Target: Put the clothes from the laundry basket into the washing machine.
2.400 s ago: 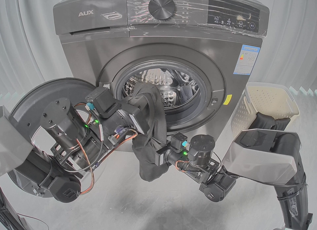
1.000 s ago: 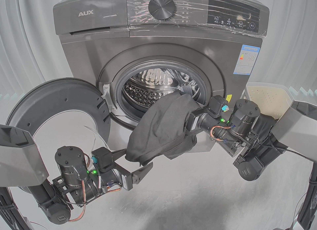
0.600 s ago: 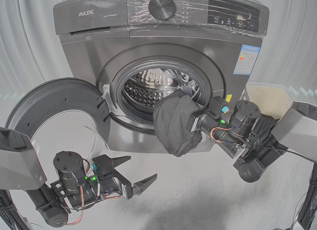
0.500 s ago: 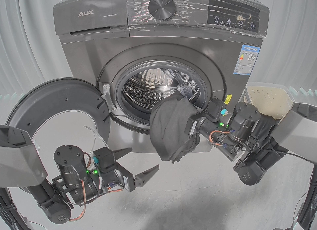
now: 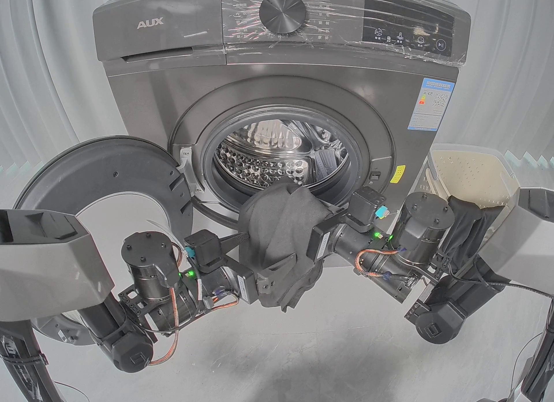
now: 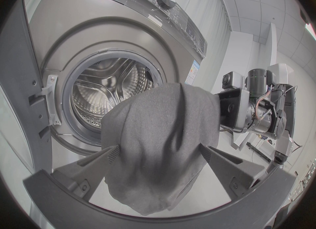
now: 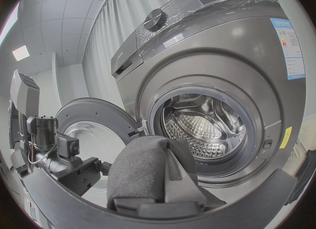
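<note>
We are holding a dark garment in our right pincer, which is clenched on the cloth. The fabric is draping over the fingers and bunching around them in the right wrist view. The garment is hanging in front of the lower rim of the washing machine opening. It is outside the drum, with its loose end dangling above the floor. We cannot tell whether the cloth is touching the rim.

Our left pincer is sitting low on the opposite side of the garment and is spread wide, not grasping. In the left wrist view its two fingers are standing on either side of the hanging cloth, with the fabric sagging between them. From the head view, the two pincers are facing each other just below the opening, with the garment between them.

The round door is standing swung fully open on our left. The drum is showing bare perforated metal where we can see into it.

The laundry basket, pale and perforated, is standing on the floor on our right, beside the machine. More dark clothes are hanging over its near rim, partly hidden behind our right arm.
</note>
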